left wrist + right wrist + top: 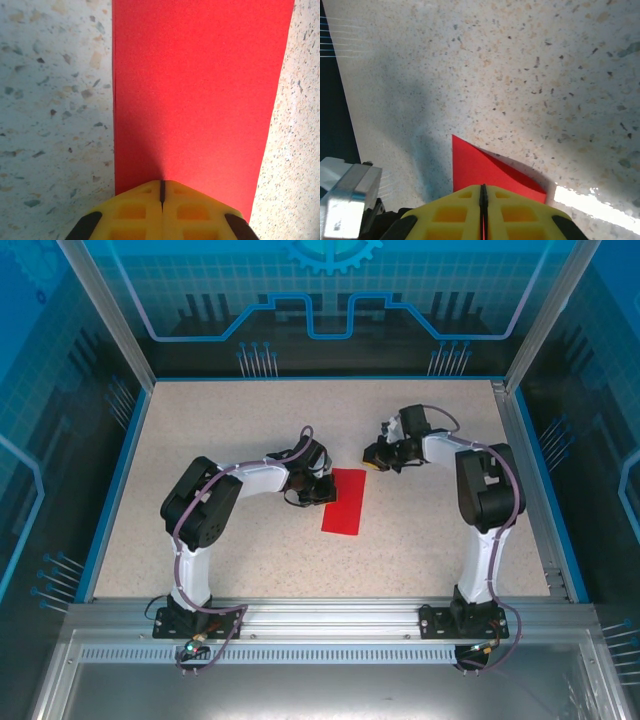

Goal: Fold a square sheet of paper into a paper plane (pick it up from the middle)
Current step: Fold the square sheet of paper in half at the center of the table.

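The square sheet of paper [345, 508] lies at the table's middle, bright red and folded into a long narrow rectangle. My left gripper [322, 490] is at its left edge. In the left wrist view its yellow fingers are shut, tips [161, 184] low over the near end of the red sheet [200, 90], with nothing between them. My right gripper [377, 457] is at the sheet's far right corner. In the right wrist view it [482, 187] is shut, a thin red line shows between its jaws, and the paper's [475, 167] layers gape slightly beyond the tips.
The speckled tabletop [220, 430] is bounded by a blue rim [115, 470] on the left, far and right sides, and by a metal rail [330, 615] at the near edge where both arm bases stand. Aluminium posts [105, 310] rise at the far corners.
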{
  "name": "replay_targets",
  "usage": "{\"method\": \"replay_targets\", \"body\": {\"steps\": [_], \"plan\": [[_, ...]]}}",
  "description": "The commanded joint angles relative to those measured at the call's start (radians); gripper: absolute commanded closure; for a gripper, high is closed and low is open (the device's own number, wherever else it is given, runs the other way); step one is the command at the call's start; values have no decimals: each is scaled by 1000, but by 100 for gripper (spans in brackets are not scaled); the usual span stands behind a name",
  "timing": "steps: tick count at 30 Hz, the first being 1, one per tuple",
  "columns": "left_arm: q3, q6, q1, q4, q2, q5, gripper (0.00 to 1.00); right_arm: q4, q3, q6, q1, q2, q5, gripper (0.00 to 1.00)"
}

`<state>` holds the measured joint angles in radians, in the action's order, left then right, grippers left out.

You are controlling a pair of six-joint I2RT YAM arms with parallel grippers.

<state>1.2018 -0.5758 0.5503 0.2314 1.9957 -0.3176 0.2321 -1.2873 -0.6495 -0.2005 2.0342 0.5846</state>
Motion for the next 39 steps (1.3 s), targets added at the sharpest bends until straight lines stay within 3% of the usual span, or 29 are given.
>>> {"method": "replay_targets", "body": {"steps": [1,8,16,28,34,39], "plan": [[-29,19,7,123,67,79,100,-11,17,-15,6,59,19,90],[-28,17,7,121,66,78,100,16,13,2,6,94,-24,90],[-28,17,7,123,67,80,100,63,20,32,2,-66,-12,89],[-31,17,7,118,66,78,100,-156,455,-96,-160,-400,-34,89],[-30,25,7,127,64,81,100,-235,567,-143,-264,-416,-35,89],[-30,23,5,124,67,79,100,-240,622,-136,-274,-400,-53,89]]}}
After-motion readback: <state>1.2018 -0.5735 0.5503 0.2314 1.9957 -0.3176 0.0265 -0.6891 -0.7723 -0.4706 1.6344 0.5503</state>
